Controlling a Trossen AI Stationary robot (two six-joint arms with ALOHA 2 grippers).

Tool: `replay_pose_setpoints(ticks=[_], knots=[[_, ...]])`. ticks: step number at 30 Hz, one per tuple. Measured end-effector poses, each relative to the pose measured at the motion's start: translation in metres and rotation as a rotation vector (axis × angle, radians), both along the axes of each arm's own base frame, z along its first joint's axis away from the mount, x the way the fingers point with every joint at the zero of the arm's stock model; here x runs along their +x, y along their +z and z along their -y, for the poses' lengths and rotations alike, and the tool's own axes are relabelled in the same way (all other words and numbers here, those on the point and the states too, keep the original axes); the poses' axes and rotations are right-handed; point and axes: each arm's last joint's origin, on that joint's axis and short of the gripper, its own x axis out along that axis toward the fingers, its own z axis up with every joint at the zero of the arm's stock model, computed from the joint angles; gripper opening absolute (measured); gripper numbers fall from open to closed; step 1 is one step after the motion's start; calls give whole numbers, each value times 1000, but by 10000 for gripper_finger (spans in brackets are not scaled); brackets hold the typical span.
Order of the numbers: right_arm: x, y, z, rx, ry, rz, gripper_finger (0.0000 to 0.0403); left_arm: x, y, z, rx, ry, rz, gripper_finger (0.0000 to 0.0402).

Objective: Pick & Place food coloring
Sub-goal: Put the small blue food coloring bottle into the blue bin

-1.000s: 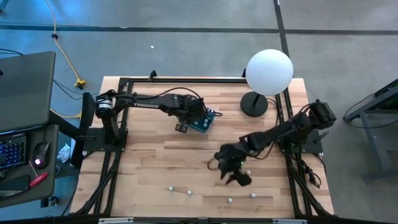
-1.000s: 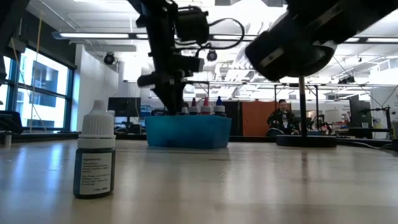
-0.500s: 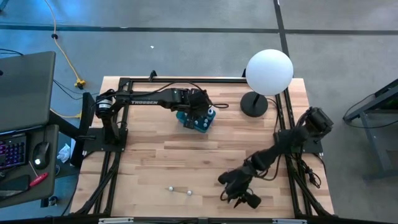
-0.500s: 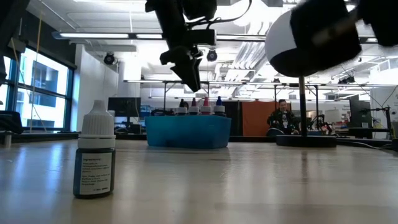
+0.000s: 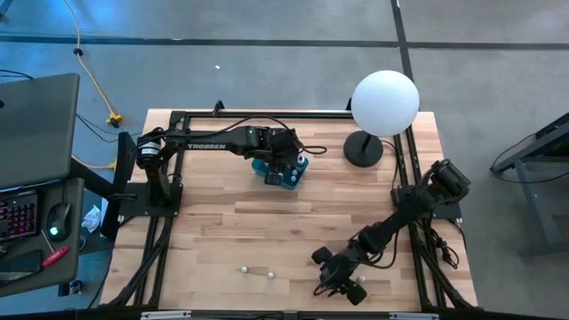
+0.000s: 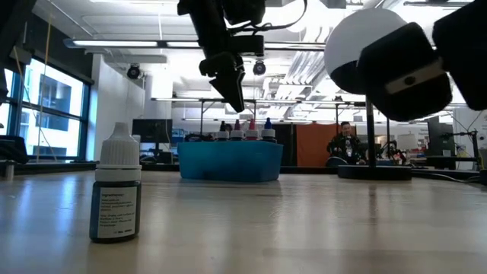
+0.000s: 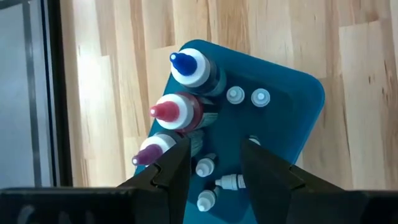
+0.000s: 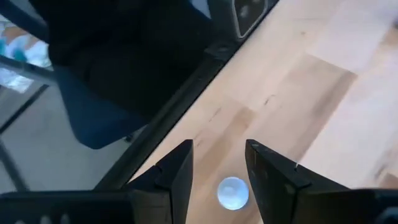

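Several food coloring bottles (image 7: 186, 65) stand or lie in the teal box (image 5: 283, 171), which sits at the table's far middle. My left gripper (image 7: 214, 163) hangs open above the box, with nothing between its fingers; in the low view it (image 6: 233, 85) is clear of the bottle caps. At the table's near edge, right of the middle, my right gripper (image 8: 217, 168) is open. Its fingers stand on either side of an upright white-capped bottle (image 8: 232, 191); I cannot tell whether they touch it. At least three more bottles (image 5: 242, 269) (image 5: 270, 276) stand on the near table.
A white globe lamp (image 5: 384, 102) on a black base (image 5: 363, 148) stands at the far right. One bottle (image 6: 116, 194) stands close before the low camera. A black frame rail (image 8: 180, 106) runs along the table edge just beyond my right gripper.
My left gripper has risen from the teal box's side to above the box and then kept still. My right gripper has swung toward the table's near edge and sunk, and now straddles a bottle there. Neither has opened or shut.
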Motion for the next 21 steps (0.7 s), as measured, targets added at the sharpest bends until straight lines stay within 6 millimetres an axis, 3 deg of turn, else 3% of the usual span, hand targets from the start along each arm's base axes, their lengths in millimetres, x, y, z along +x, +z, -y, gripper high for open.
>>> replay_pose_setpoints(ticks=[8,21], knots=[[-5,-6,2,-121,-79,-16,139,1,0,0,-10,21,13,133],[-4,-22,2,-135,-111,-85,139,1,0,0,-38,39,23,133]])
